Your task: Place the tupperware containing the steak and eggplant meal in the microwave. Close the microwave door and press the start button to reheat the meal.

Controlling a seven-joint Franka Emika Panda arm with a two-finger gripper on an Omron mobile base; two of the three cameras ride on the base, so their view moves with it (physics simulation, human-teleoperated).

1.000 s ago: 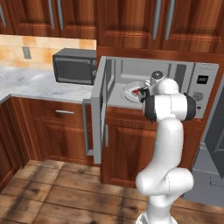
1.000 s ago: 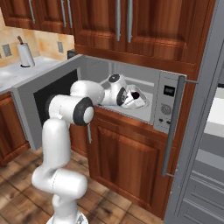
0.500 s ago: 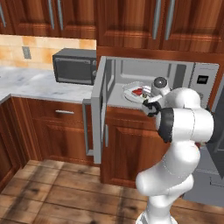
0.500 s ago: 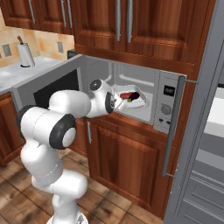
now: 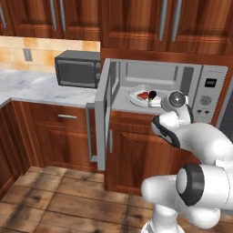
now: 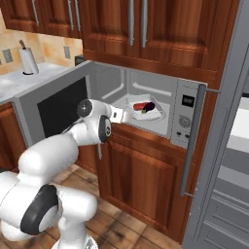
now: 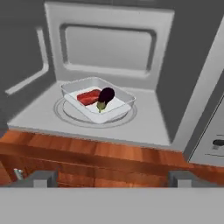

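The tupperware (image 7: 97, 101) sits on the round turntable inside the microwave (image 5: 182, 86), at 12 o'clock from the gripper (image 7: 111, 178). The gripper is wide open and holds nothing; it is outside the cavity, apart from the tray. The arm is folded low, hand level. The steak (image 7: 89, 96) and the eggplant (image 7: 105, 96) lie in the tray. The microwave door (image 5: 104, 118) stands open at 9 o'clock.

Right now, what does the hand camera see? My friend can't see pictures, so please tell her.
A pale tray holding a red steak and a dark purple eggplant sits on the round plate inside the open microwave. The open gripper is outside, in front of the wooden cabinet edge below.
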